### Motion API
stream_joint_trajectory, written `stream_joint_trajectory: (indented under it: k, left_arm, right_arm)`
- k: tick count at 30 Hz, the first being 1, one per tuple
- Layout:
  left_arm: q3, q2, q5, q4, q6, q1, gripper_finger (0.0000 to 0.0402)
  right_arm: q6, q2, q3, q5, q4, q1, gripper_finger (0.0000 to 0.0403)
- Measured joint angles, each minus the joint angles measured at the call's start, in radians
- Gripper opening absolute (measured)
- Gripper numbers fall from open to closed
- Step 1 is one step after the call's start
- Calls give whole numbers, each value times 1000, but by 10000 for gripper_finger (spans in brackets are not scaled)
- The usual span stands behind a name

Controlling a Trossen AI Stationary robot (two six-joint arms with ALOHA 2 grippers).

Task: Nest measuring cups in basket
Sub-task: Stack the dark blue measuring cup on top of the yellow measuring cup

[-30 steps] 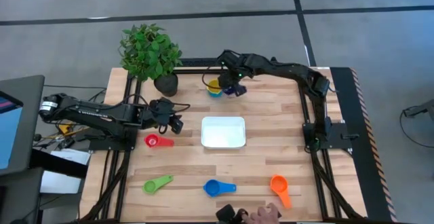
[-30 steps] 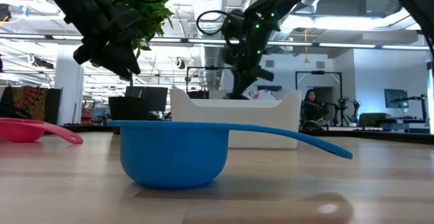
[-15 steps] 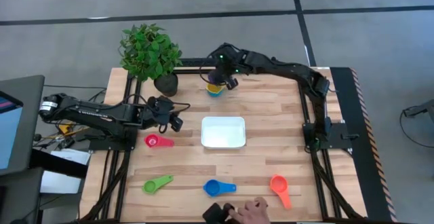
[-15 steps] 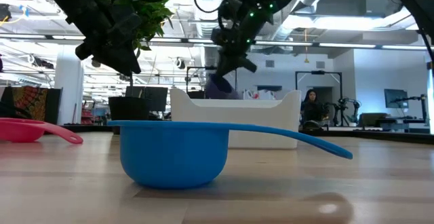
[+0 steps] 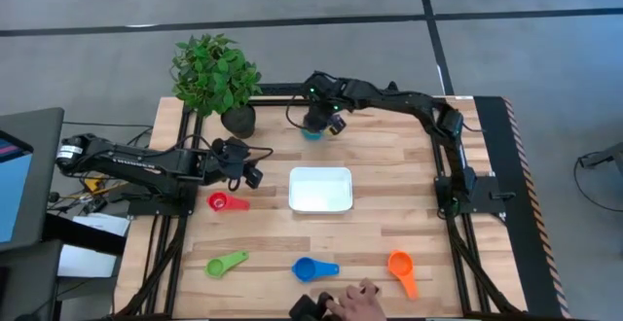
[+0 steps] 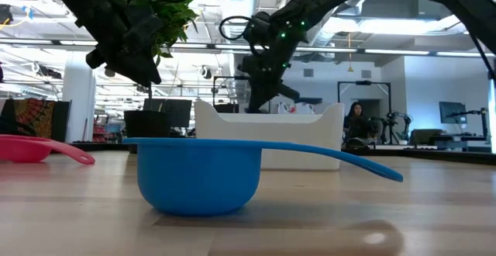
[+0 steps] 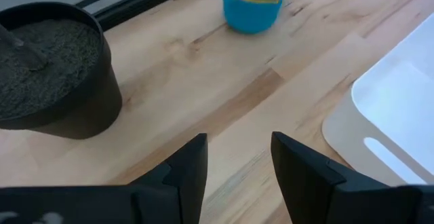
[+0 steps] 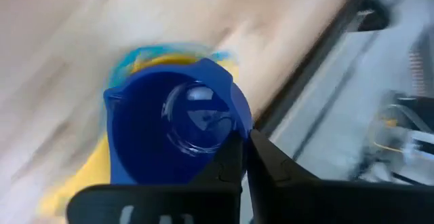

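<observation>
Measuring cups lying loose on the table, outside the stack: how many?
4: red by the left gripper, green, blue and orange along the near edge. A person's hand may hide more.

4 loose measuring cups (image 5: 227, 201), 1 cup stack (image 5: 313, 131), 1 basket (image 5: 320, 189), 1 plant pot (image 5: 238, 121).

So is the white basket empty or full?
Empty. The high view shows the basket with only bare white inside; no measuring cups lie in it.

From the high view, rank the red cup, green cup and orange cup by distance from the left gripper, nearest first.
Measured from the left gripper:
1. Red cup, just beside it.
2. Green cup, along the near edge on the left.
3. Orange cup, far across on the right.
</observation>
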Motion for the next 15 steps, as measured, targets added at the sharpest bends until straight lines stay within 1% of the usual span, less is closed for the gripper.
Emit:
stream_joint_trajectory:
  k: [6, 11, 15]
  left_arm:
    - [0, 0, 4, -5, -5, 0, 151]
    - [0, 0, 5, -20, -5, 0, 151]
    - [0, 0, 4, -22, -5, 0, 151]
  right_arm:
    - [25, -2, 0, 1, 3, 13, 33]
    - [177, -2, 35, 0, -40, 11, 24]
    - [343, -2, 93, -21, -84, -9, 16]
